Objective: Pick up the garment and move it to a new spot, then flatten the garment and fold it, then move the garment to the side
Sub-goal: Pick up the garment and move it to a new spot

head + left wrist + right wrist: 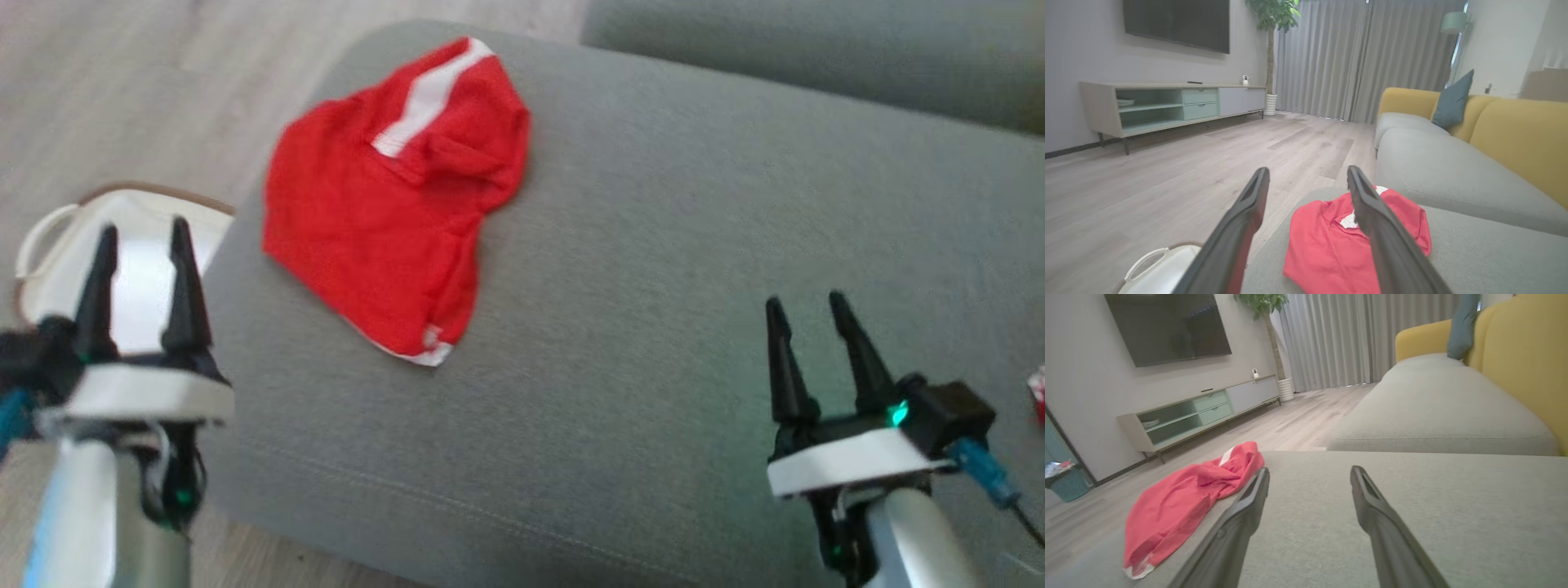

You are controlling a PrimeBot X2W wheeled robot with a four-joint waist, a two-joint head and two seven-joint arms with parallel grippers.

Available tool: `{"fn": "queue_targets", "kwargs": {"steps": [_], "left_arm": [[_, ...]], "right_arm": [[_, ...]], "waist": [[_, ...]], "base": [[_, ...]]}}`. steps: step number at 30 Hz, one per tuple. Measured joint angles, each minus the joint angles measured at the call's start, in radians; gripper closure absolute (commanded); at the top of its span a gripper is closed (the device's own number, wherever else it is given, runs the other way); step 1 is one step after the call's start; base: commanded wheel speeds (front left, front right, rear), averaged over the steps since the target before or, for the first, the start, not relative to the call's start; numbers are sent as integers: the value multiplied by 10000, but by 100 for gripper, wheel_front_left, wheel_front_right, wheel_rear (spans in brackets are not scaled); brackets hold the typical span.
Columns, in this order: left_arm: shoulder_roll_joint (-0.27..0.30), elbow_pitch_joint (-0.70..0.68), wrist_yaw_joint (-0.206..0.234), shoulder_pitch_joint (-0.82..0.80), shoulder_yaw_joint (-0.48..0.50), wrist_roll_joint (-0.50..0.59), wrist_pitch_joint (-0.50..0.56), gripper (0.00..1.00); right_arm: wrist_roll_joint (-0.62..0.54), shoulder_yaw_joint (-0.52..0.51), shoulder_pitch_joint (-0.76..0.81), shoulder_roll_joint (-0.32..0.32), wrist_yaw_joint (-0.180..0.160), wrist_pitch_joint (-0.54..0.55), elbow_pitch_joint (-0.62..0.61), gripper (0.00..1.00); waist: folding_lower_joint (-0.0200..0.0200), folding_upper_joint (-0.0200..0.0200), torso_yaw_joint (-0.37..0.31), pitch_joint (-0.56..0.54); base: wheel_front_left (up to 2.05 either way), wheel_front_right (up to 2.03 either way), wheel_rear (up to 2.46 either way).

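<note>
Lying crumpled at the upper left of the head view, your red garment rests on the grey sofa cushion, near its left edge. A white basket sits on the floor beside that edge; you cannot see its contents. Your left gripper hangs above the basket and your right gripper above the cushion at lower right, fingers pointing up-frame, wide apart, holding nothing.

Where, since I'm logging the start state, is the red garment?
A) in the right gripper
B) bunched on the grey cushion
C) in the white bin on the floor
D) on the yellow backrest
B: the red garment lies bunched on the grey cushion, apart from the open, empty left gripper and right gripper.
</note>
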Motion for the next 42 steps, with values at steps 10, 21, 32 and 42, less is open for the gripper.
{"fn": "queue_targets", "kwargs": {"steps": [10, 21, 32, 42], "left_arm": [[1611, 3141, -251, -3433, -374, 17, 1162, 0], [2709, 6180, -334, -6370, -3430, -2243, 3726, 0], [3695, 7114, -336, -7724, -6057, -4684, 5962, 0], [4044, 7313, -328, -8232, -7388, -5927, 5896, 100]], "right_arm": [[-757, -700, -956, -8, 0, 144, -1168, 0], [-1476, -1154, -1758, -21, 0, 1131, -3112, 0], [-1662, -1099, -1995, -25, 0, 1551, -3902, 0], [-1726, -1206, -2003, -27, 0, 1553, -3981, 0]], "waist": [[1, 0, -1319, 1593], [2, 0, -1891, 3302], [1, 0, -2156, 4384], [1, -1, -2239, 4397]], "base": [[0, 0, 0], [0, 0, 0], [0, 0, 0], [0, 0, 0]]}}
